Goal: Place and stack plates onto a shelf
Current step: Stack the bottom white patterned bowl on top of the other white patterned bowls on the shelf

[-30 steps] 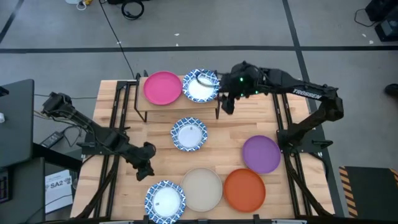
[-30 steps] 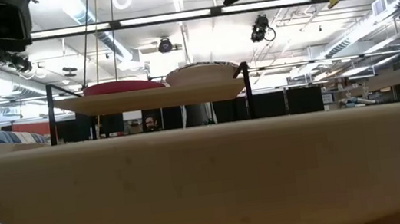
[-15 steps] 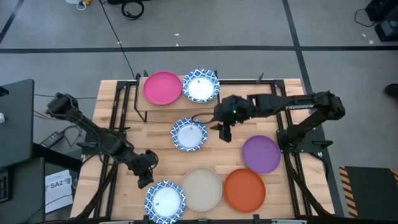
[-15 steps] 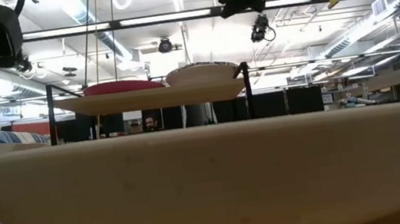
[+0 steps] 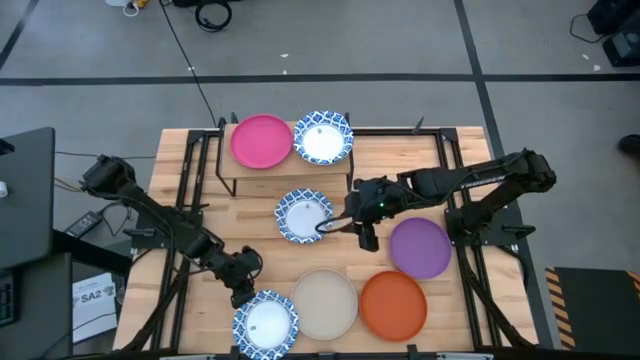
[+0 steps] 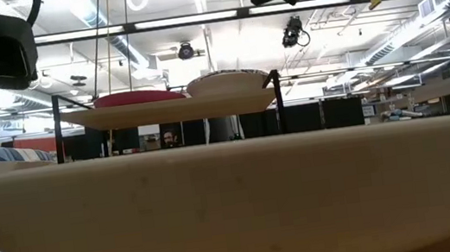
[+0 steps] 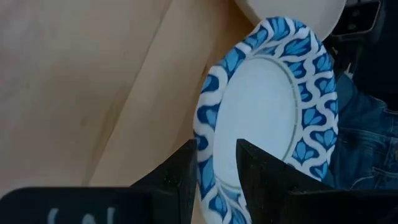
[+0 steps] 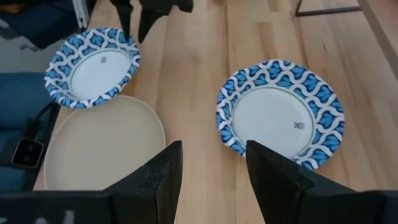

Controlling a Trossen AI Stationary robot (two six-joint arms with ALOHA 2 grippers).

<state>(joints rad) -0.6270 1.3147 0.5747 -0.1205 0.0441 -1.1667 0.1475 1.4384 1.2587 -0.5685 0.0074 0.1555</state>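
On shelf (image 5: pixel 240 172): pink plate (image 5: pixel 261 141) (round)

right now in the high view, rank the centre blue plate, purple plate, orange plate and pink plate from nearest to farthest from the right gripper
From the right gripper, open above the table's middle:
1. centre blue plate, just beside it, toward the left arm.
2. purple plate, on the right arm's side; close to the first in distance.
3. orange plate, at the front edge.
4. pink plate, on the shelf at the back.

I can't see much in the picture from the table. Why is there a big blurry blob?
Low view: the beige plate sits right against the camera, out of focus, filling the lower half; ceiling lights glare above, and the shelf is sharper behind it. High view: even light, and the same beige plate is crisp.
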